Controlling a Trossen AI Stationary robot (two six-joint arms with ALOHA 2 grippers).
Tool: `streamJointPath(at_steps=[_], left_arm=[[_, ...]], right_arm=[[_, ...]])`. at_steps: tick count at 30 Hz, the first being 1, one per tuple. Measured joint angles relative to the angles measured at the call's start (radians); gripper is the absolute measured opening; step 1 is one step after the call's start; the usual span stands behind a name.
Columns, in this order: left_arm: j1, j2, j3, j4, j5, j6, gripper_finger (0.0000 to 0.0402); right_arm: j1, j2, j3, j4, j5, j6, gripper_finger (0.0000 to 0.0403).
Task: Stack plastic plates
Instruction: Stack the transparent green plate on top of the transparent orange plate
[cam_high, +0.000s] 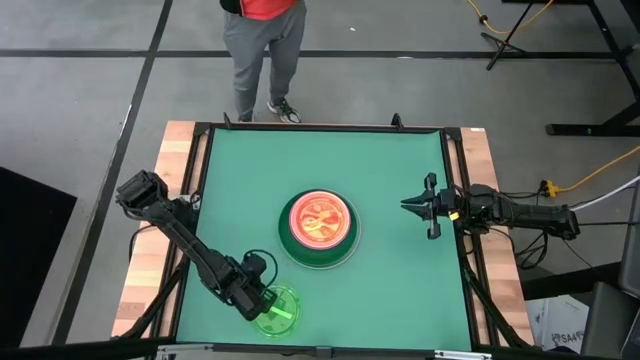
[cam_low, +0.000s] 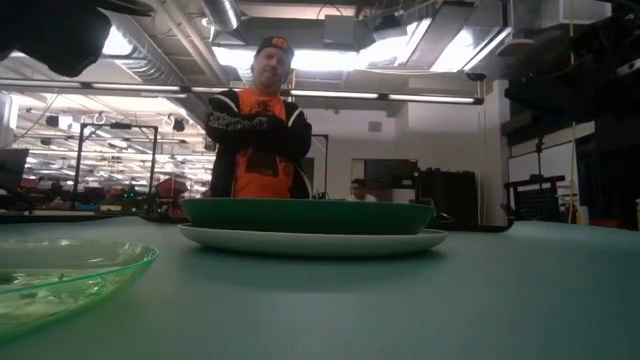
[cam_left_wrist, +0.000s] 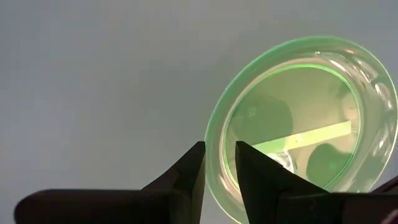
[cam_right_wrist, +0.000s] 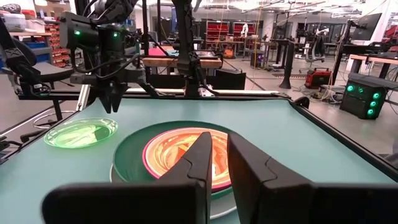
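A stack of plates (cam_high: 318, 229) stands at the table's middle. A pale plate (cam_low: 310, 242) is at its bottom, a dark green one (cam_low: 310, 215) lies on it, and a pink-rimmed plate and an orange one (cam_right_wrist: 186, 152) lie inside. A translucent lime green plate (cam_high: 279, 311) lies flat on the mat near the front left, and it also shows in the low view (cam_low: 60, 275). My left gripper (cam_high: 264, 299) hangs above its left rim (cam_left_wrist: 214, 158), fingers pointing down and slightly open, one on each side of the rim line. My right gripper (cam_high: 407, 205) is shut and empty, to the right of the stack.
A person (cam_high: 262, 50) stands just beyond the table's far edge, arms crossed (cam_low: 258, 130). The green mat (cam_high: 400, 290) is bare around the stack, with raised black rails along its edges.
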Motion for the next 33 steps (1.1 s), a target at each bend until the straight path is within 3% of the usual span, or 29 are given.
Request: streamJointPath(at_steps=[33], left_arm=[[-0.01,0.12,0.0,0.078,0.011,0.003,0.0082]], right_arm=[[0.0,0.0,0.0,0.0,0.0,0.0,0.004]])
